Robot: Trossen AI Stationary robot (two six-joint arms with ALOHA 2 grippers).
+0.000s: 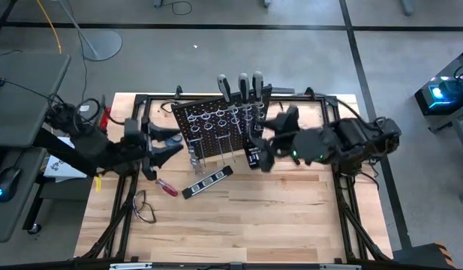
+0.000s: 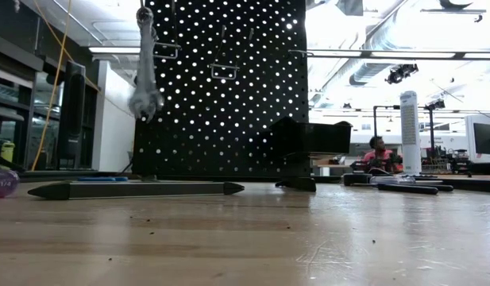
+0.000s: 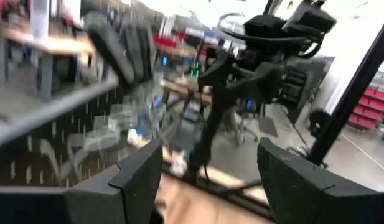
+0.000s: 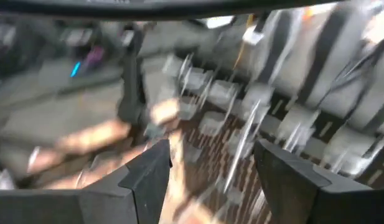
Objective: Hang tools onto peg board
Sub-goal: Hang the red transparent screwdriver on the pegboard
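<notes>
Flanking the peg board (image 1: 220, 127), left hand (image 1: 165, 144) and right hand (image 1: 263, 142) gape empty beside its edges.

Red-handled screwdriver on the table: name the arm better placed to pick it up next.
Left, probably. The left gripper hangs open beside the peg board, near the red-handled screwdriver; the right gripper is across the board.
</notes>
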